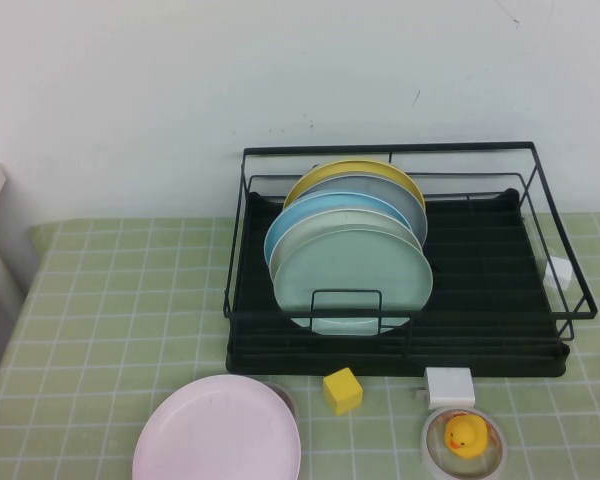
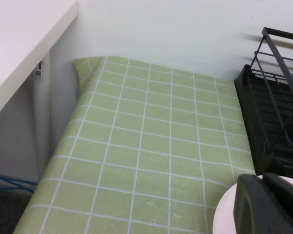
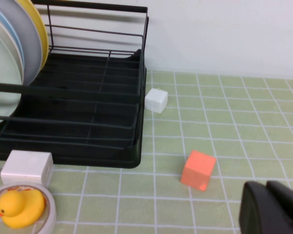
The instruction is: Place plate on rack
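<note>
Honestly, the risk starts with the grasp: the plate (image 1: 218, 430) lies flat on the table (image 1: 110, 320) at the near edge, in front of the rack's (image 1: 400, 250) left end, and a smooth shallow rim gives me little to bite. My left pincer (image 2: 269, 204) hangs just over that rim, seen only as a dark block at the corner of its own view, but it is pressed together; the same goes for my right pincer (image 3: 272, 207), which sits off beyond the rack's right end near an orange cube (image 3: 198, 169). A slip would drop the plate onto the yellow cube (image 1: 342, 390) nearby. The standing plates (image 1: 352, 255) fill the rack's left half, so a tilted approach could knock them or catch the top wire.
</note>
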Motion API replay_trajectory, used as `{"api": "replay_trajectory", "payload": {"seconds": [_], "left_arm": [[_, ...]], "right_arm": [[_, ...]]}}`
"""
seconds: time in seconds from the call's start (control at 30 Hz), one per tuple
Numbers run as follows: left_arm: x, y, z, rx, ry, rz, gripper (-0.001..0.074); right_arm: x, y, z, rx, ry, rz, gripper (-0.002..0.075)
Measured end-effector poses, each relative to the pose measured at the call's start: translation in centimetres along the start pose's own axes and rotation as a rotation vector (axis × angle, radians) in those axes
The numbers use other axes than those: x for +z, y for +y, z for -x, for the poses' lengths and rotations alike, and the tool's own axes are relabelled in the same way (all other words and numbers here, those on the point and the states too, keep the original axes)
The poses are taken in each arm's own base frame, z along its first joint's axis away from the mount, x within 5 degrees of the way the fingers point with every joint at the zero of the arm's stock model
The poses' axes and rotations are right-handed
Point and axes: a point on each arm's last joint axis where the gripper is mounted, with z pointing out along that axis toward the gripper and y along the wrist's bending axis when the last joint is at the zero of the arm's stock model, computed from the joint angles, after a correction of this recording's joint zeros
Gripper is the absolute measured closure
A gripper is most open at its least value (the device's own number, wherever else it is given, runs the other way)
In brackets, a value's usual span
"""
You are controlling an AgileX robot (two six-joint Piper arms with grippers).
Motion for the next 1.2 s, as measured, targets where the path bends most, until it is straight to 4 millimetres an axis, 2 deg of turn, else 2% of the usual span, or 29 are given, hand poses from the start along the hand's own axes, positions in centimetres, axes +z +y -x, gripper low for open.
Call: {"api": "replay_trajectory", "payload": {"seconds": [0.3, 0.47, 0.63, 0.83, 0.9, 1.03, 1.2], "left_arm": [[0.0, 0.0, 0.0, 0.0, 0.0, 0.0, 0.0738], [0.0, 0.0, 0.0, 0.0, 0.0, 0.0, 0.0737], [0.0, 0.0, 0.0, 0.0, 0.0, 0.0, 0.0737], [0.0, 0.0, 0.2, 0.004, -0.026, -0.004, 0.0738], [0.0, -0.2, 0.6, -0.025, -0.07, -0.021, 0.0737], [-0.2, -0.6, 1.7, -0.236, -0.183, -0.086, 0.0737], [-0.3, -0.8, 2.4, -0.709, -0.228, -0.181, 0.0738]], "right_arm": [[0.0, 0.0, 0.0, 0.011, 0.0, 0.005, 0.0728], [0.0, 0.5, 0.0, 0.112, 0.002, 0.05, 0.0728], [-0.1, 1.3, 0.1, 0.331, 0.008, 0.148, 0.0728], [-0.4, 3.0, 0.8, 0.823, 0.031, 0.367, 0.0728], [-0.6, 3.3, 1.1, 0.916, 0.029, 0.407, 0.0728], [-0.6, 3.3, 1.3, 0.975, 0.024, 0.43, 0.0728], [-0.6, 3.3, 1.3, 0.981, 0.024, 0.432, 0.0728]]}}
